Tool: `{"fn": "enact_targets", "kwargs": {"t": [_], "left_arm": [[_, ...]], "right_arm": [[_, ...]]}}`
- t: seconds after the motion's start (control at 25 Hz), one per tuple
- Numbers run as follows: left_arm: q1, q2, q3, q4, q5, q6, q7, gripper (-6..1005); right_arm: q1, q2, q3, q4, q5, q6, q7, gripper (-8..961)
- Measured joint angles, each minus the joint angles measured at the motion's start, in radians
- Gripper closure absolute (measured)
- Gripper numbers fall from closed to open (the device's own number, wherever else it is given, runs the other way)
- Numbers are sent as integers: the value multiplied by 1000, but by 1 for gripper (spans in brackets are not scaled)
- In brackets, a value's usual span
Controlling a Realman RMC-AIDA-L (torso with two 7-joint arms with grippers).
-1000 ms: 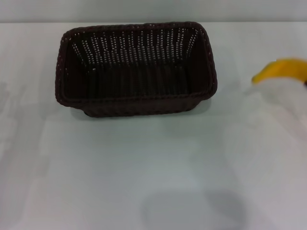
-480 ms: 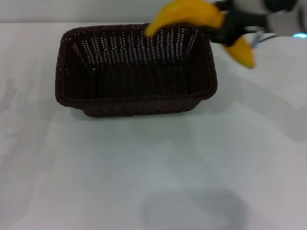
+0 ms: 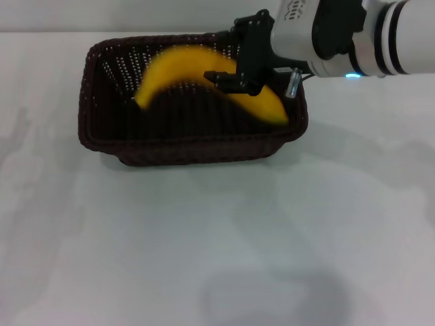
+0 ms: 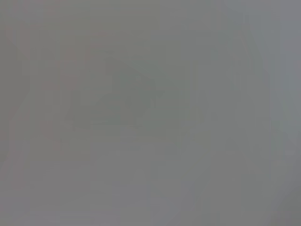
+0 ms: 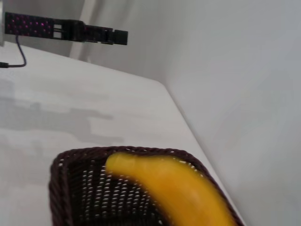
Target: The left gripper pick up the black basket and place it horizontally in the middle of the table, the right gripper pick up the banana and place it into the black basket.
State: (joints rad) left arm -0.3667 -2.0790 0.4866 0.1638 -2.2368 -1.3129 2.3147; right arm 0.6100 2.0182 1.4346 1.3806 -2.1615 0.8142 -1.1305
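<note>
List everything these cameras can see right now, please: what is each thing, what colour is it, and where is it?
black basket: one, very dark brown-black, far middle of the table.
banana: one, yellow, over the basket's opening.
table: one, white, fills the head view.
left gripper: one, black, held over the table in the right wrist view, with a thin cable.
right gripper: one, black claw on a silver-and-black arm, reaching in from the right, opening to let go of the banana.

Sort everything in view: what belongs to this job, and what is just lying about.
Job:
dark woven rectangular black basket
curved yellow banana, over the basket
right gripper
left gripper
white table

Lying about:
nothing
</note>
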Motion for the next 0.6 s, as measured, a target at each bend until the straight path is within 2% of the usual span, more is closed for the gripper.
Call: {"fn": "enact_targets", "kwargs": {"t": [0.12,0.32,0.36,0.44,0.6], "left_arm": [[0,0,0,0,0,0,0,111],[2,2,-2,0,-2,1,0,111],[3,2,-3,0,-2,2,0,111],[3,2,-3,0,-2,2,0,111],[8,2,-2,0,-2,2,0,111]], "right_arm": [[-9,0,5,-25,23,-28,-12,415],[-74,-4,38,-2,71,-75,-27,190],[-98,-3,51,10,103,-93,-46,189],[-160,-4,89,24,214,-135,-125,188],[-272,-6,196,-37,655,-141,-388,188]]}}
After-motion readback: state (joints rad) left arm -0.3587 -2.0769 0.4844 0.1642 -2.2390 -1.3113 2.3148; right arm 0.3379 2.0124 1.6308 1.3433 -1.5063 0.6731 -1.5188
